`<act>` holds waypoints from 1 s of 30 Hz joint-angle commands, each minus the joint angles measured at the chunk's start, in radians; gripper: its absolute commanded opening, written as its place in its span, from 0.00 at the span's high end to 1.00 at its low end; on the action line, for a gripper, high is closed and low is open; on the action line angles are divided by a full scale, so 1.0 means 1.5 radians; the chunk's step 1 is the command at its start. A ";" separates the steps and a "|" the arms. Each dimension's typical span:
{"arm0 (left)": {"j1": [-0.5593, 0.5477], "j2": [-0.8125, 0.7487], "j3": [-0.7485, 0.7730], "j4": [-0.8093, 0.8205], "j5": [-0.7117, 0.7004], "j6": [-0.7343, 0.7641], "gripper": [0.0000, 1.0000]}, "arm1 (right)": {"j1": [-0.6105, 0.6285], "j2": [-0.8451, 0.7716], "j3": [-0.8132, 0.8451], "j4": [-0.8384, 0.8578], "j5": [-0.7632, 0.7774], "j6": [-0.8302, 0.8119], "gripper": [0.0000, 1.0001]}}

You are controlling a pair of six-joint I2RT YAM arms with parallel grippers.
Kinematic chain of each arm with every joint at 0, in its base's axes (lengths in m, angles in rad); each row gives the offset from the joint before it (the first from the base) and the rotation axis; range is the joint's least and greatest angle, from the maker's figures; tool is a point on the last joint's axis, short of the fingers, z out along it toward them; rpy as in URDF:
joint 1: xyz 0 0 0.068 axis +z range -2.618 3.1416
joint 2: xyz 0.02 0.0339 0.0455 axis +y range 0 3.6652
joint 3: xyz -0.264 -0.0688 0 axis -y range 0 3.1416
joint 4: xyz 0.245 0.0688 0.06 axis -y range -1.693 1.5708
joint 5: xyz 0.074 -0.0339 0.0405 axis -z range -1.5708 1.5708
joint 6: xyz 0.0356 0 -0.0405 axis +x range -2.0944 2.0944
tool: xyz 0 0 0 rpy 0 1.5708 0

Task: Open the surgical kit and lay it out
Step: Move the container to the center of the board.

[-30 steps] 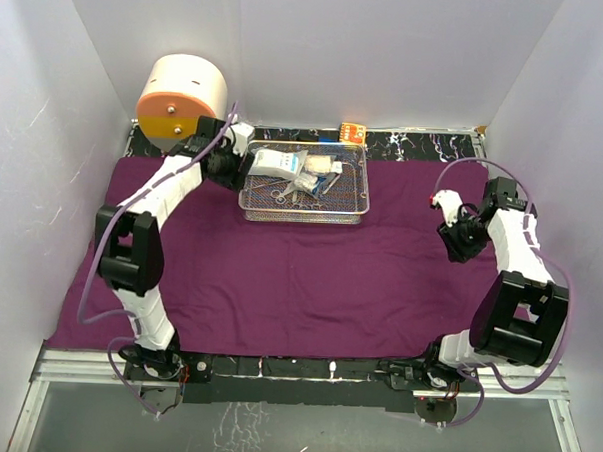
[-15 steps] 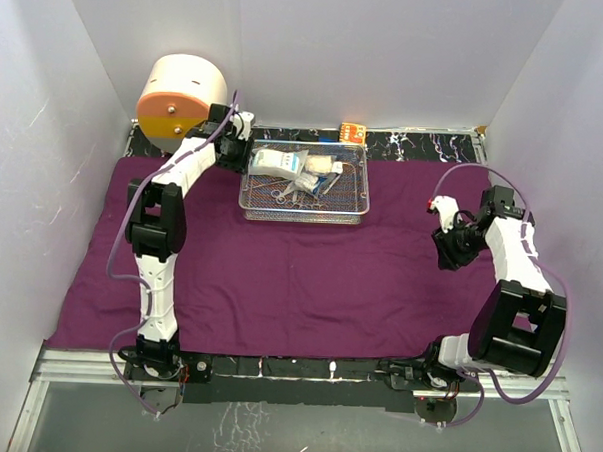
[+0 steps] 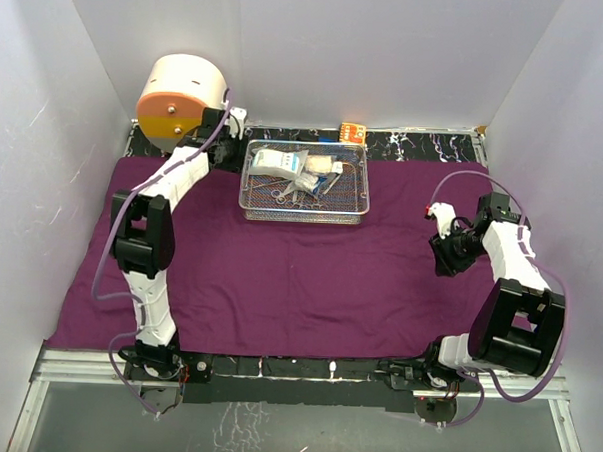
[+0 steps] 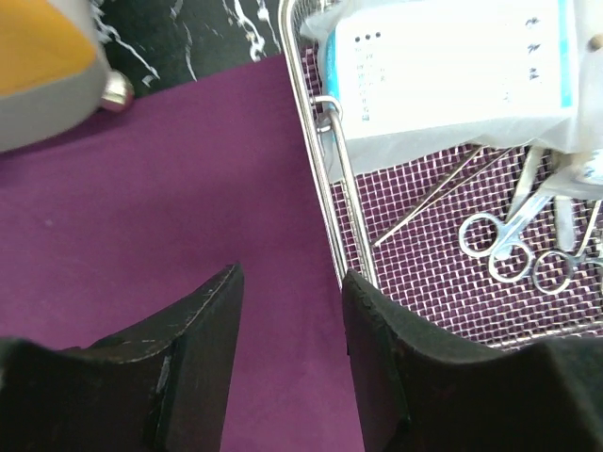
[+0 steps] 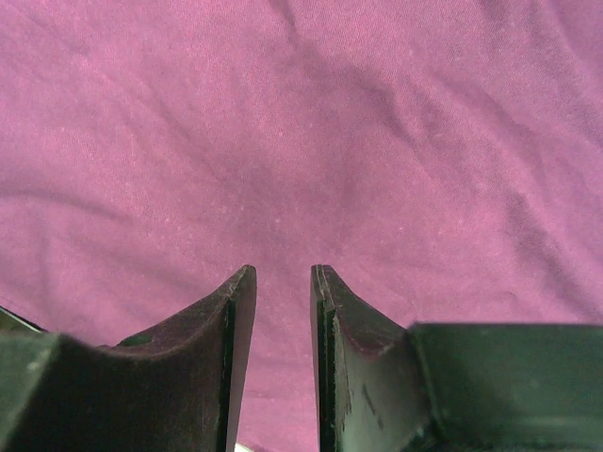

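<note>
Lying flat across the counter (image 3: pixel 425 146), the purple cloth wrap (image 3: pixel 299 286) covers most of it, lightly creased.

Wire-mesh tray (image 3: pixel 304 215): upright on the cloth toward 12 o'clock, loaded. A white packet (image 4: pixel 443 66) with blue print lies in its 11 o'clock corner. Ring-handled forceps (image 4: pixel 513 247) and thin steel instruments lie on the mesh beside and partly under it. More white items sit toward the tray's 1 o'clock, too small for me to sort.

Left fingers (image 4: pixel 203 330): low at the tray's 9 o'clock rim, spread, with only cloth showing between them. The rim wire ends right at the tip of the finger nearer the tray; I cannot tell whether they touch.

Right fingers (image 5: pixel 207 339): at the cloth's 3 o'clock, well apart from the tray and pointed at bare cloth. A narrow gap separates them and nothing is pinched.

Cream-and-orange drum (image 3: pixel 182 101): 10 o'clock corner, just beside the left wrist. Small orange item (image 3: pixel 352 132): behind the tray at 1 o'clock.
</note>
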 commanded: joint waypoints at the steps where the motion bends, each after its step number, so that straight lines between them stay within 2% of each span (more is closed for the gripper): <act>1: -0.010 -0.104 -0.024 0.060 -0.016 -0.004 0.54 | 0.004 -0.001 -0.002 0.029 -0.019 0.007 0.71; 9: -0.022 -0.002 0.049 0.021 0.005 -0.014 0.43 | 0.004 -0.003 -0.006 0.026 -0.013 0.007 0.71; 15: -0.022 0.055 0.075 0.009 -0.005 -0.003 0.41 | 0.004 -0.013 -0.021 0.030 -0.003 0.003 0.71; 30: 0.014 0.008 -0.034 0.042 -0.020 -0.009 0.76 | 0.004 -0.018 -0.050 0.041 -0.003 0.004 0.70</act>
